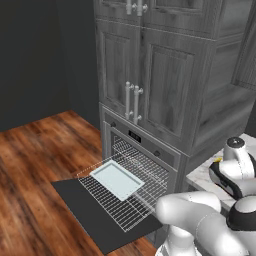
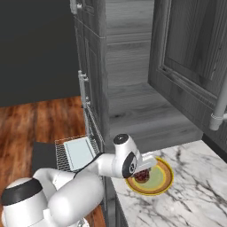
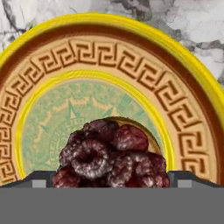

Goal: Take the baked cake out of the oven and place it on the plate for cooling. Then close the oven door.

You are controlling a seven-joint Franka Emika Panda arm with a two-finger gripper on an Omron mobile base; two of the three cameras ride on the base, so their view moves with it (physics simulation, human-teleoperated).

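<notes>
- The pincer (image 3: 112, 183) hangs just above the baked cake (image 3: 109, 155), its two dark fingertips (image 3: 39, 178) spread wide, one on each side of the cake at the bottom edge of the hand view.
- The fingertips stand apart from the cake's sides; nothing is pinched between them, though whether a tip brushes the cake is hard to tell.
- The baked cake, a dark, lumpy, reddish-brown mound, sits on the pale green centre of the plate (image 3: 131, 57), which has a yellow rim and a band of key pattern.
- In the right base view the plate (image 2: 165, 182) lies on the marble counter (image 2: 195, 186), just right of the oven column; the arm's hand covers the plate's upper left part, and most of the cake (image 2: 142, 176) shows below it.
- The oven door (image 1: 85, 212) lies folded down flat, open, over the wooden floor (image 1: 35, 165).
- A wire rack (image 1: 142, 200) is drawn out above the door, with a pale blue tray (image 1: 117, 179) on it.
- The oven (image 1: 145, 145) has its control strip below grey cabinet doors (image 1: 150, 85); its inside is mostly hidden in shadow.
</notes>
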